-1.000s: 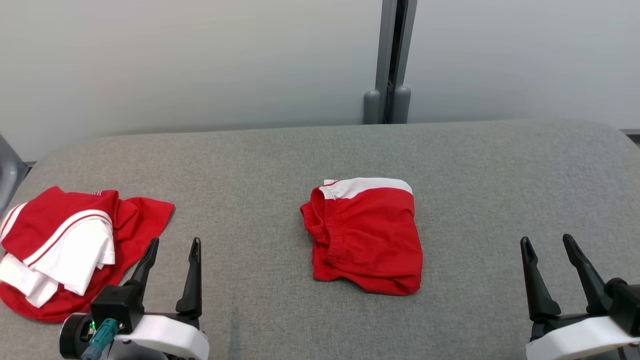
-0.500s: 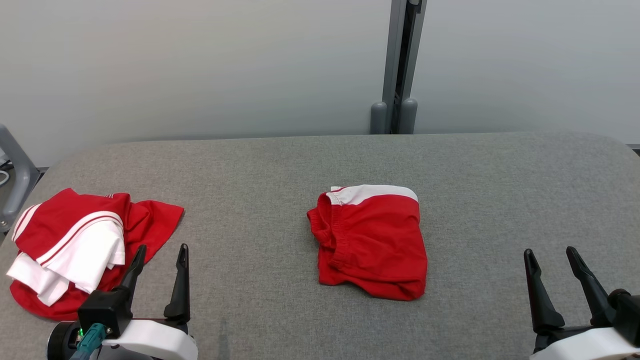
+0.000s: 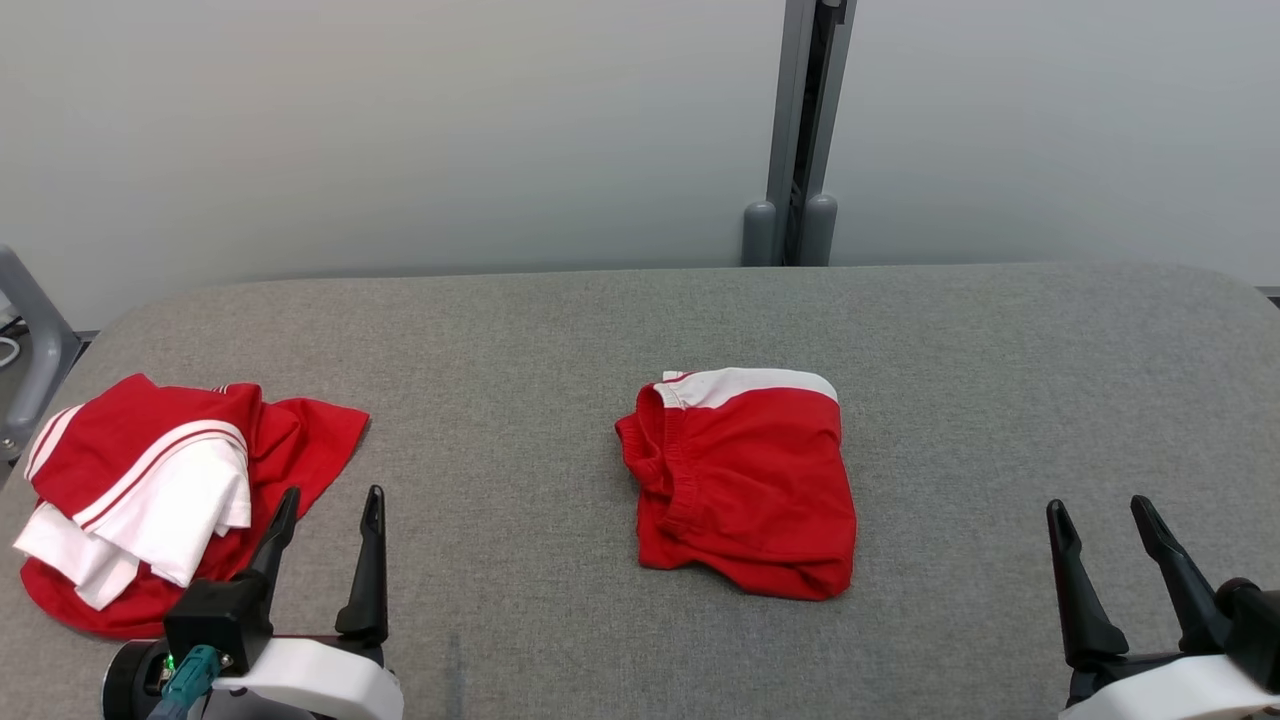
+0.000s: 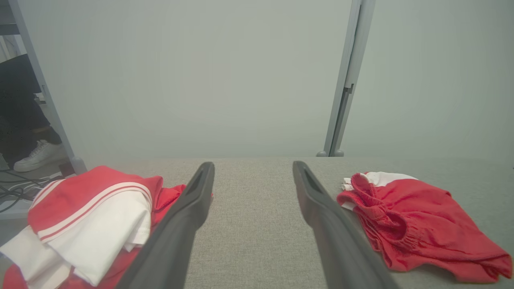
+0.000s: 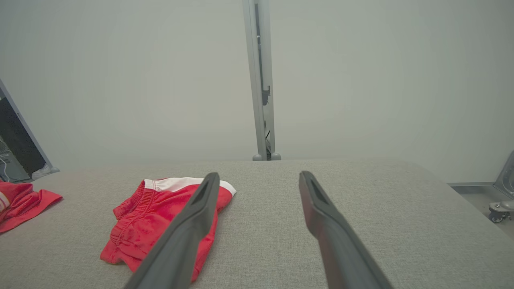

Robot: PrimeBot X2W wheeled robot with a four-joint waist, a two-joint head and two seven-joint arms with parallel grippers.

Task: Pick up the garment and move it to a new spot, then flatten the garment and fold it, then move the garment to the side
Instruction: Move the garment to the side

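The tabletop [image 3: 520, 330] is covered in a coarse grey woven fabric and its far corners are rounded. Near the middle lies the garment [image 3: 745, 490], a pair of red shorts of soft knit cloth. They are folded into a thick, roughly square packet, with the gathered elastic waistband turned toward the left edge and a white band along the side facing the far edge. The near edge of the packet sags in loose, rumpled layers. At the left edge, toward the near corner, sits a heap of red and white clothing [image 3: 150, 500], crumpled, with thin white stripes on the red and a folded white panel draped over the top. The left end effector [image 3: 333, 492] hovers at the near edge just beside that heap, its two long, dark, tapering fingers spread wide and holding nothing; one finger crosses the heap's fringe, in my view but does not touch it. The right end effector [image 3: 1097, 503] hangs by the near right corner, well apart from the shorts, fingers likewise wide and empty. Behind the far edge a grey metal post [image 3: 800, 130] rises against a smooth pale wall [image 3: 400, 130].
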